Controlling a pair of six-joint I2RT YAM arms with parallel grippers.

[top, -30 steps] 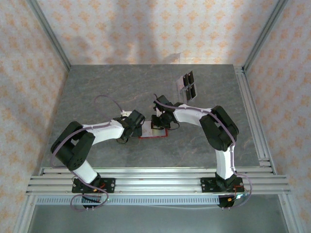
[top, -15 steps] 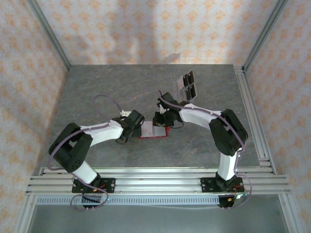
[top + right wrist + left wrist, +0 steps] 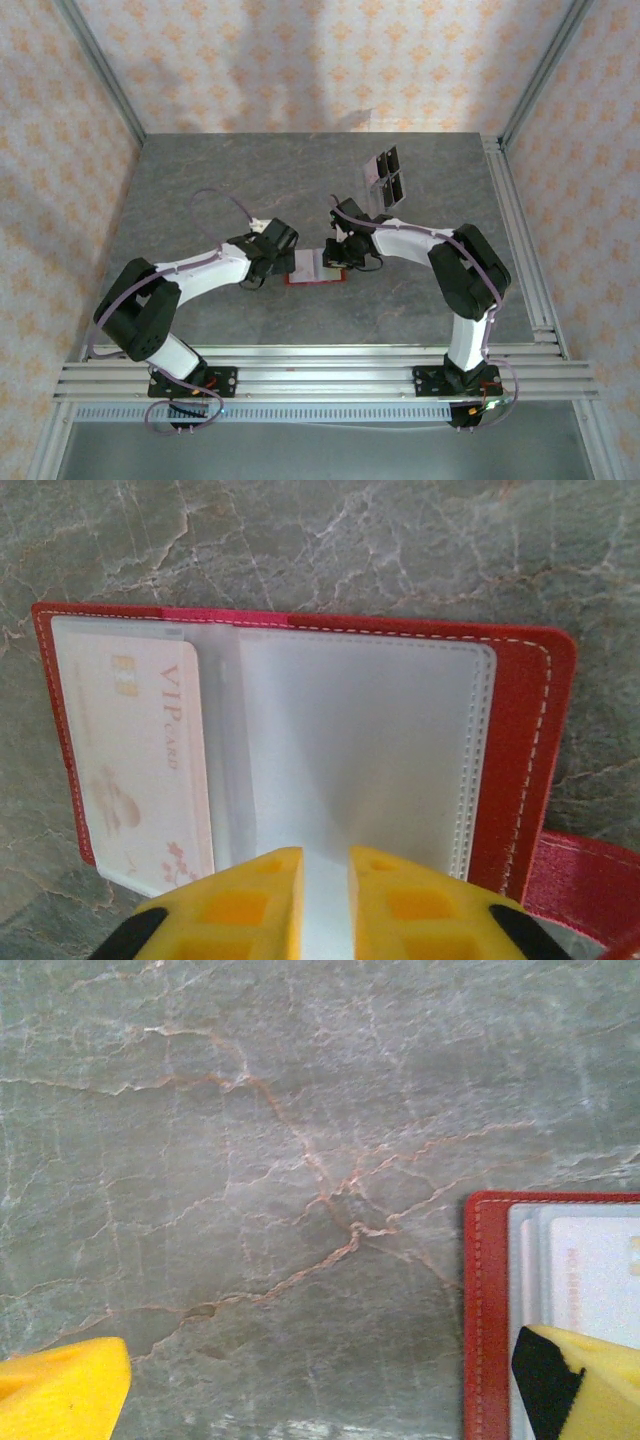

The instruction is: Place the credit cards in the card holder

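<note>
Right wrist view shows us the card holder (image 3: 400, 760) open on the counter (image 3: 300, 540), one card (image 3: 130, 760) pocketed, right gripper (image 3: 325, 870) jaws narrowly parted and empty, left gripper (image 3: 320, 1385) wide; we judge cards in the stand (image 3: 385, 175) remain.

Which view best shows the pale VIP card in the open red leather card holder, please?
Right wrist: the pale VIP card, lettering readable, in the red card holder. Left wrist shows a blurred edge; top external, a pale blur.

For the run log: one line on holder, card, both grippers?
card holder: open on table | VIP card: in its pocket | left gripper: open | right gripper: narrowly open over holder
</note>
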